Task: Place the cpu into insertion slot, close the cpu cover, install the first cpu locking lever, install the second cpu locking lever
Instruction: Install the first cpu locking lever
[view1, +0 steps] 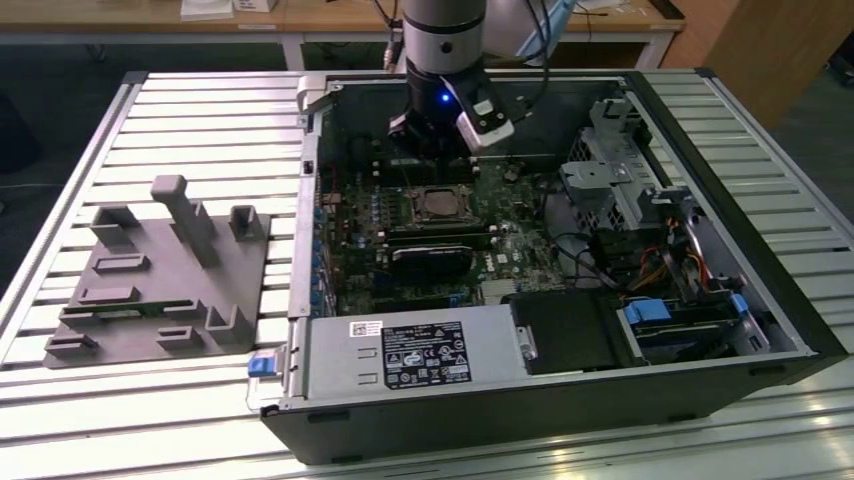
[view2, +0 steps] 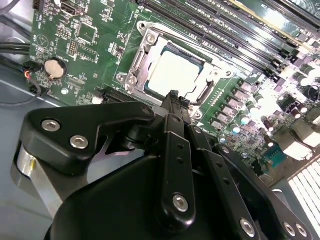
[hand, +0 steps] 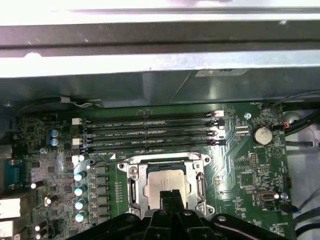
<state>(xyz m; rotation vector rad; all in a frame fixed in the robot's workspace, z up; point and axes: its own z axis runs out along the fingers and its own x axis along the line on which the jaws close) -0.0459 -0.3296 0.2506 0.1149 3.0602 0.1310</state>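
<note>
The cpu (view2: 175, 72) sits flat in the insertion slot (view1: 439, 206), its pale metal top facing up. The cpu cover (hand: 133, 176) lies down around it, and the chip shows through the window in the silvery frame. In both wrist views the frame looks level with the board, not tilted up.

My gripper (view2: 173, 97) hangs right over that socket. The two black fingers (hand: 165, 200) are pressed together at the tips with nothing between them. Whether the tips touch the cover or stop just above it I cannot tell.

Around the socket spreads the green motherboard (hand: 240, 175). Four long black memory slots (hand: 150, 131) run side by side just beyond the far side of the socket. A row of small silver-topped capacitors (hand: 79, 190) stands beside it, and a round coin battery (view2: 55, 68) sits further off on the board.

In the exterior view the board lies on the floor of an open computer case (view1: 747, 300). My arm reaches down into the case from above. A silver power supply (view1: 400, 355) fills the near corner of the case, and a tangle of cables (view1: 667, 265) lies toward the exterior view's right. The case rests on a slatted metal table (view1: 200, 110). A grey fixture (view1: 160, 275) with upright posts lies on the table toward the exterior view's left, close beside the case.
</note>
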